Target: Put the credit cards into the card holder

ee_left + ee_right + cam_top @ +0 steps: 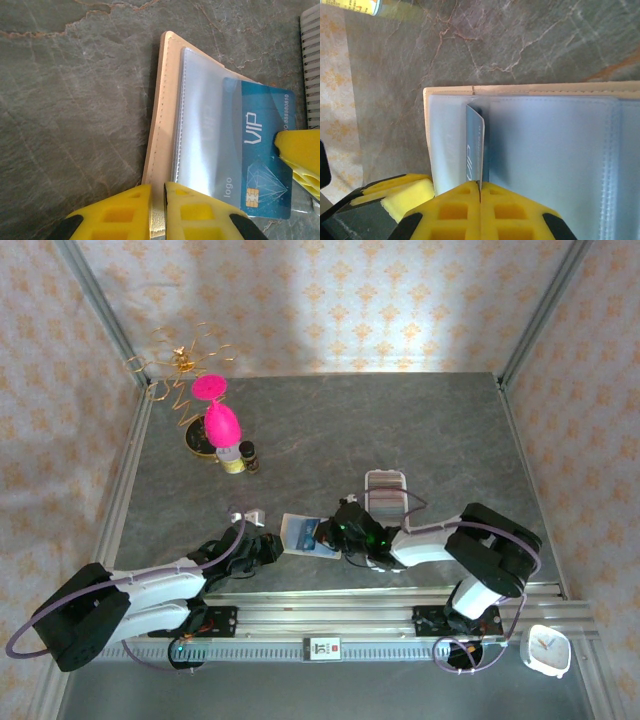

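Now the blue credit card (260, 150), thin glossy plastic printed VIP, is sitting partly under a clear, shiny sleeve of the card holder (159, 100). The holder is lying open between both grippers near the table's front, its tan leather-like rim stitched. The right gripper (480, 197) is pinching that card on edge between 2 yellow lattice-cut pads (455, 210). The left gripper (157, 212) is clamping the holder's tan border. Underneath, the grey veined stone-look table (400, 430) is meeting walls (300, 300) papered in pale floral print.

Looking like a robot-lab test booth: patterned backdrop walls (350, 300), aluminium framing (98, 310), mounting rail (330, 625) edging the grey surface (400, 430).
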